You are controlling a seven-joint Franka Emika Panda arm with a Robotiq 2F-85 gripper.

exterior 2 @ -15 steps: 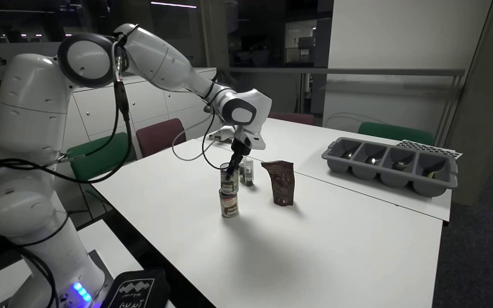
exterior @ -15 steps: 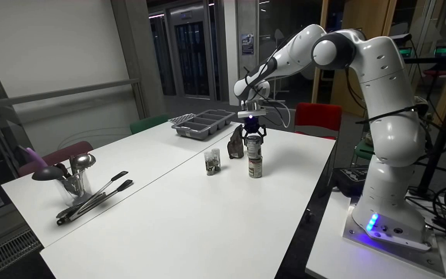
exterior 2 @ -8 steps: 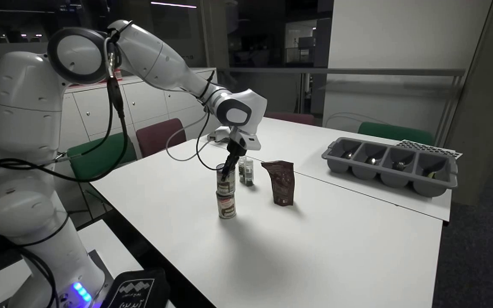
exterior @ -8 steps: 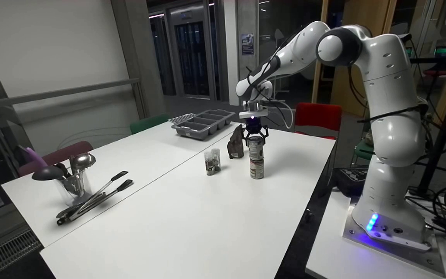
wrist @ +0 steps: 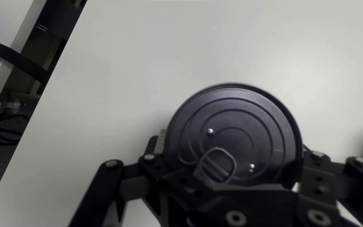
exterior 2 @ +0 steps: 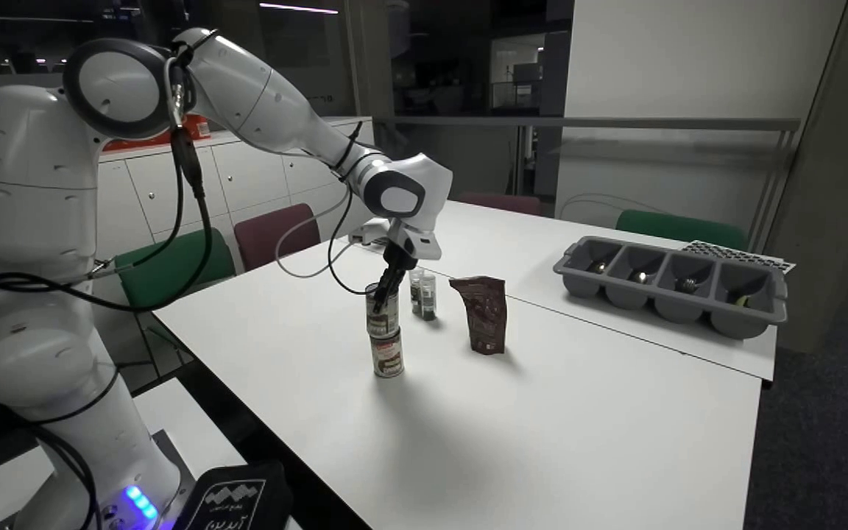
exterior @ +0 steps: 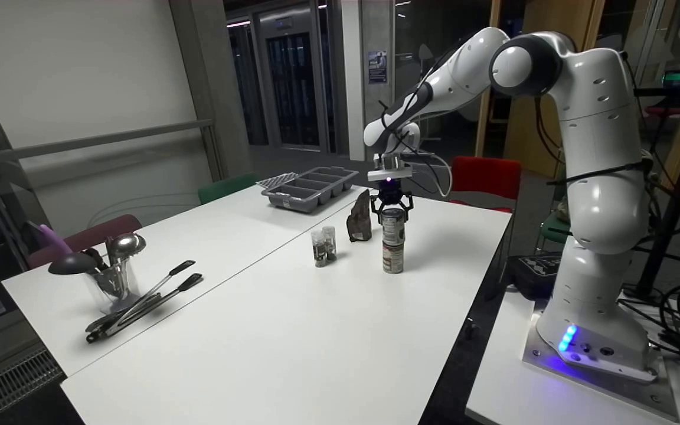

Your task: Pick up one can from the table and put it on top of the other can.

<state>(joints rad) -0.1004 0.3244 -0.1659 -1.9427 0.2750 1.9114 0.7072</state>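
Observation:
Two cans stand one on the other on the white table [exterior: 257,342]. The upper can [exterior: 393,231] has a dark ring-pull lid that fills the middle of the wrist view [wrist: 232,126]. The lower can [exterior: 393,260] stands upright on the table; in the wrist view it is hidden under the upper can. In an exterior view the upper can [exterior 2: 383,325] sits slightly left of the lower can [exterior 2: 387,357]. My gripper [exterior: 393,219] points down, shut on the upper can, with a finger against each side near its top. The finger pads are partly hidden in the wrist view.
Two small spice jars [exterior: 324,245] and a dark brown pouch [exterior 2: 484,315] stand near the stack. A grey compartment tray [exterior 2: 670,287] lies farther off. Tongs [exterior: 145,304] and a utensil holder [exterior: 117,289] are at the table's far end. The table edge runs beside the robot base.
The gripper and both stacked cans have shifted slightly together, rightwards in an exterior view and leftwards in the opposite one, toward the robot base. The arm's elbow has risen and drawn back.

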